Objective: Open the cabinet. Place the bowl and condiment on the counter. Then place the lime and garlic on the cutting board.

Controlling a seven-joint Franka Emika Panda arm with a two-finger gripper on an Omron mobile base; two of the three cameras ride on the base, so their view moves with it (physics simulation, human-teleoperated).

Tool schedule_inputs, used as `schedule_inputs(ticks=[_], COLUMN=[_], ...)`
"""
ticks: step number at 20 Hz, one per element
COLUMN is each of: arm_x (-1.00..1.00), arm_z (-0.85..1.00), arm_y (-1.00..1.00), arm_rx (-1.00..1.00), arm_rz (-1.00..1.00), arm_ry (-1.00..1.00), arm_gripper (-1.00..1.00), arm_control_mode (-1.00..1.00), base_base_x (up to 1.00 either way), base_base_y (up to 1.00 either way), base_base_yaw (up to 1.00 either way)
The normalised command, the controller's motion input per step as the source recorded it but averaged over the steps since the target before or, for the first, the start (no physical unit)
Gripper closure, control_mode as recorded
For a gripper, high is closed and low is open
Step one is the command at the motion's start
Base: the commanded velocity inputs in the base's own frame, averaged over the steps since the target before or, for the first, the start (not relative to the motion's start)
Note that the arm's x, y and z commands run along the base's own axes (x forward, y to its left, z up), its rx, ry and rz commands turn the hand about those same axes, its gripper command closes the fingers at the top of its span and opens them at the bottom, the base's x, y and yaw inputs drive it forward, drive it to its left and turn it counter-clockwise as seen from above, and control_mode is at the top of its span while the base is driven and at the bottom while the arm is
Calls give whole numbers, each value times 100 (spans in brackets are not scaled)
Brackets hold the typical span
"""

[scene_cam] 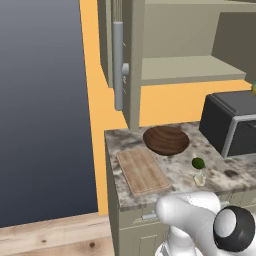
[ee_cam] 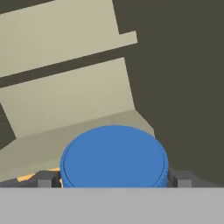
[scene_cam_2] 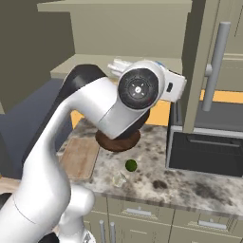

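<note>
Now blue ridged condiment (ee_cam: 113,156) between wide-spread tool (ee_cam: 114,179) fingers, grip unclear.

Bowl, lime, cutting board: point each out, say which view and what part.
bowl (scene_cam: 166,140): left base view, middle of its dark wooden hollow.
lime (scene_cam: 198,163): left base view, centre of the green fruit on the counter.
cutting board (scene_cam: 143,171): left base view, middle of its bare wooden face.

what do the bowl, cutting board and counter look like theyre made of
Bowl: seemingly dark wood, smooth, with faint grain rings. Cutting board: light, matte wood, showing lengthwise grain. Counter: looks like polished marble-like stone, speckled grey-brown.
</note>
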Motion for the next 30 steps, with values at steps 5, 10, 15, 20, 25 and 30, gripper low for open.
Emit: schedule_inputs(ticks=[5,10,15,20,25,30], arm_x=[-14,-2,0,-1,0,0], arm_z=[-52,-49,-47,-56,-60,-69], arm_y=[43,41,18,-1,-8,-12], arm_rx=[-3,0,0,-4,-2,0], arm_rz=[0,0,0,-1,0,0], arm_ry=[5,2,3,13,11,8], arm_gripper=[100,100,100,100,100,100], arm_control_mode=[-100,-100,-100,-100,-100,-100], base_base_x=[0,0,0,0,0,0], base_base_y=[0,0,0,0,0,0], base_base_yaw=[0,0,0,0,0,0])
